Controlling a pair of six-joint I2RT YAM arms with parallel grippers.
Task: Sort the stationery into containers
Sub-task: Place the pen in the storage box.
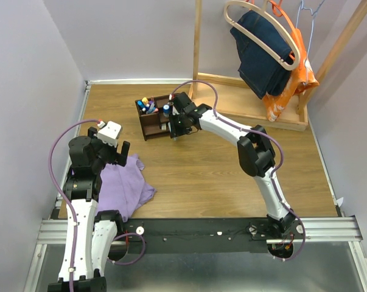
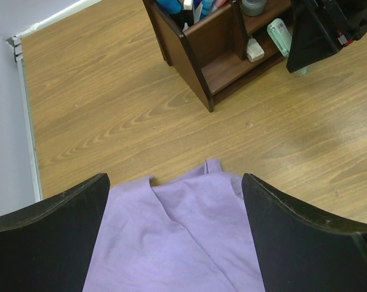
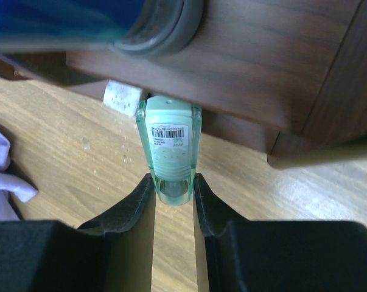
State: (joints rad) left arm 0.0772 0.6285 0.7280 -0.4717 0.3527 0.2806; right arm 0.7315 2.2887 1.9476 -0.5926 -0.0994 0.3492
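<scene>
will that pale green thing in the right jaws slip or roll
The pale green piece looks like smooth, glossy plastic, so it may slip; the right jaws pinch only its rounded end. Its flattish labelled face suggests it won't roll much. Probably light and stiff.

Barcode label (image 3: 168, 134) on pale green piece (image 3: 170, 163), digits too small to read

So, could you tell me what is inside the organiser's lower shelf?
A small white block sits there; the right gripper holds a pale green piece at its opening. The shelf's back is hidden.
</scene>
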